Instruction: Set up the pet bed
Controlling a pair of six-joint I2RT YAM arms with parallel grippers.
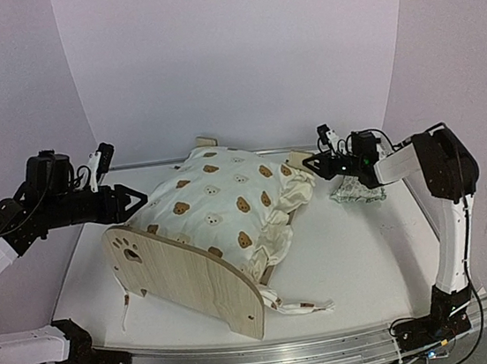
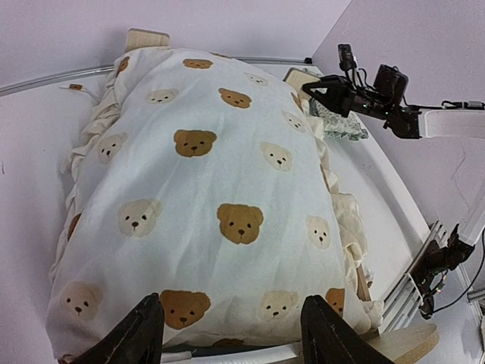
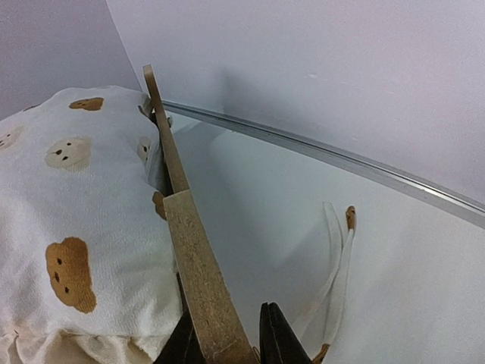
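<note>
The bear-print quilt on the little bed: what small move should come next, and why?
Probably the left pincer should ease down and close on the near edge of the quilt to tug it straight. It hangs open over that edge, while the right pincer clamps the wooden end board of the pet bed, swinging it round.

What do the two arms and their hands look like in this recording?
Both arms pair white link tubes with bulky black joint housings. The left arm and right arm carry thin black cables. The left hand and right hand are black, with tapered pointed fingers.
</note>
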